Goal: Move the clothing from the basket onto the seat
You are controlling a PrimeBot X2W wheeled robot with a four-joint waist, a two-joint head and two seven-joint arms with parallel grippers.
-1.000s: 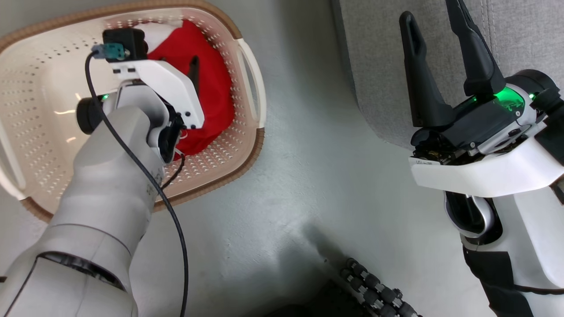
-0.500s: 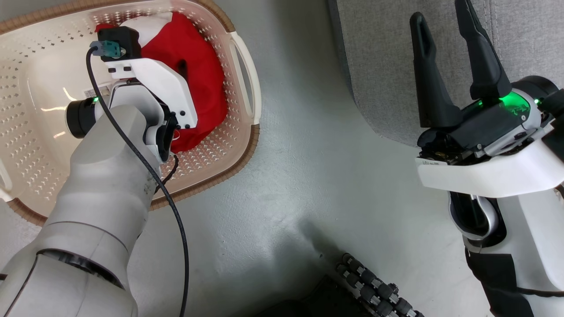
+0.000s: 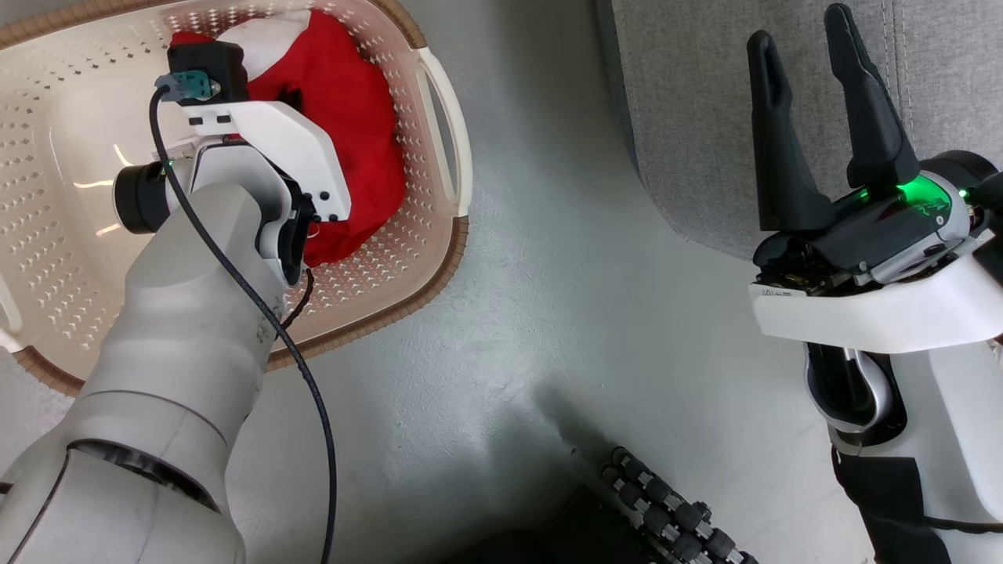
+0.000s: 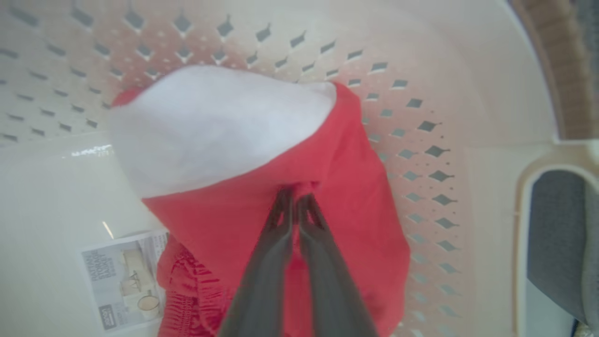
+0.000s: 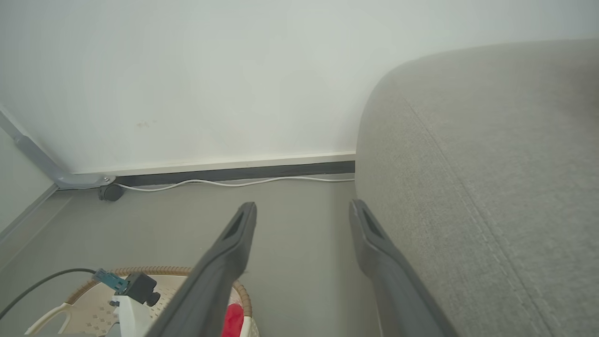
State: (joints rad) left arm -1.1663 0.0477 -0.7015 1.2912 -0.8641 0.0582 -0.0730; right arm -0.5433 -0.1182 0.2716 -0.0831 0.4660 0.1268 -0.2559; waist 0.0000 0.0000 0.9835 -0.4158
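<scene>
The grey floor (image 3: 548, 313) is seen nearest. At the right, the right gripper (image 3: 801, 27) is held in the air by the left edge of the seat (image 3: 689, 117), its fingers spread well apart with nothing between them. At the left, the left gripper (image 4: 295, 199) is reached down into the basket (image 3: 443, 258), its fingers pressed together on a fold of the clothing (image 4: 346, 210). The clothing, red with a white part, is heaped against the basket's right wall, with a paper label (image 4: 121, 276) beside it on the bottom. A white wall (image 5: 234, 70) is seen farthest.
</scene>
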